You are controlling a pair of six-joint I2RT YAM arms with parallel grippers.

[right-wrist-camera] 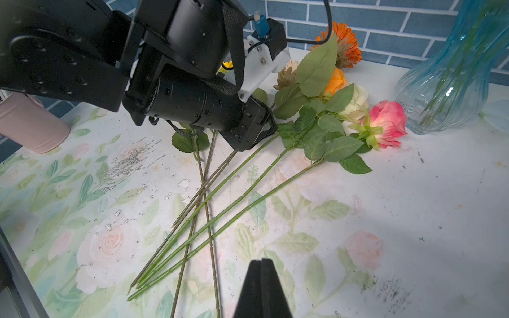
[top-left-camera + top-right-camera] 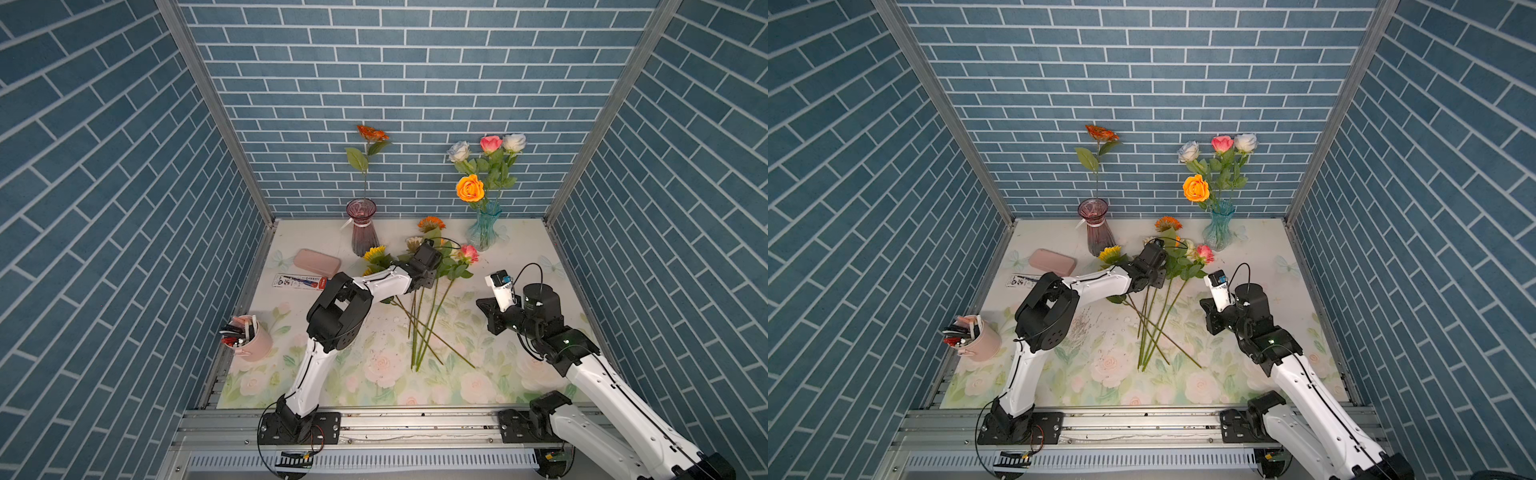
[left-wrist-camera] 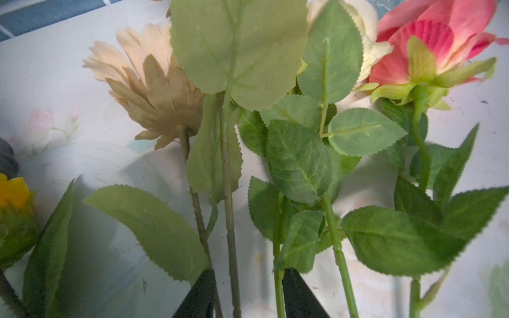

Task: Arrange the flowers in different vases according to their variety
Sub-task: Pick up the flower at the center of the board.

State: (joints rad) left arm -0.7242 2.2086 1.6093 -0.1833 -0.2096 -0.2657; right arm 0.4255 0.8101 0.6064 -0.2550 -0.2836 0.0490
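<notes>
Several loose flowers (image 2: 419, 316) lie fanned on the cloth, heads toward the back wall: a pink rose (image 1: 387, 124), a white rose (image 1: 356, 103), a cream sunflower-like head (image 3: 148, 82) and a yellow one (image 2: 374, 254). My left gripper (image 3: 252, 294) is low over their stems, open, with an olive stem (image 3: 234, 286) and a green stem (image 3: 278, 291) between its fingers. The plum vase (image 2: 365, 232) holds one orange flower (image 2: 372, 132). The aqua vase (image 2: 483, 228) holds several roses. My right gripper (image 1: 261, 275) hovers shut and empty to the right of the stem ends.
A pink flat case (image 2: 316, 262) and a printed packet (image 2: 301, 282) lie left of the flowers. A pink cup of pens (image 2: 249, 338) stands at the left edge. Blue brick walls close in the back and both sides.
</notes>
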